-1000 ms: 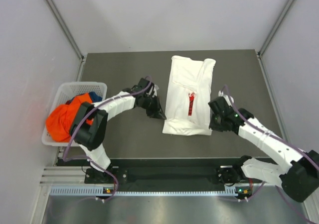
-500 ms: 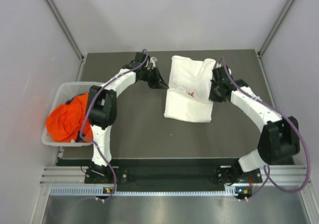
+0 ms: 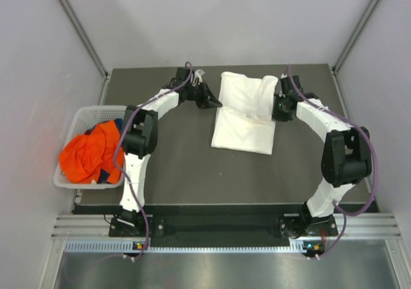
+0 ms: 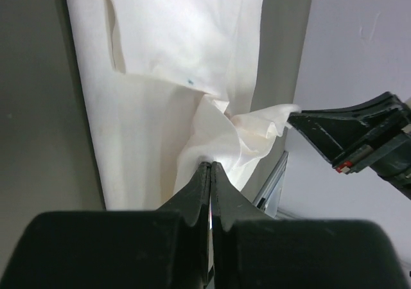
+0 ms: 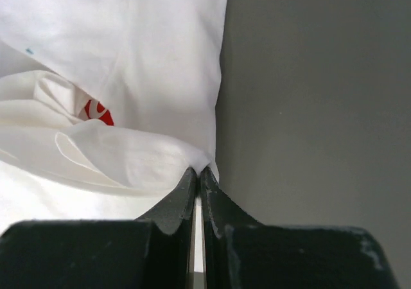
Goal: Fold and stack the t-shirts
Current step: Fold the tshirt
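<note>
A white t-shirt [image 3: 241, 131] lies on the dark table at mid-back, its near part lifted and doubled toward the far end. My left gripper [image 3: 217, 103] is at the shirt's left edge and shut on a bunched fold of white cloth [image 4: 212, 149]. My right gripper [image 3: 277, 113] is at the shirt's right edge and shut on a fold of the same shirt [image 5: 160, 157]. A red print [image 5: 96, 111] shows under the raised fold in the right wrist view. An orange t-shirt [image 3: 87, 157] lies crumpled in the basket.
A white slotted basket [image 3: 96, 110] stands at the table's left edge, with a blue garment [image 3: 106, 127] under the orange one. Grey walls close in the back and both sides. The right arm's fingers [image 4: 340, 131] show across the shirt in the left wrist view.
Both grippers have moved from the shirt's near end toward the far end, carrying its near hem. The shirt is now folded shorter, and the red print is covered from above.
</note>
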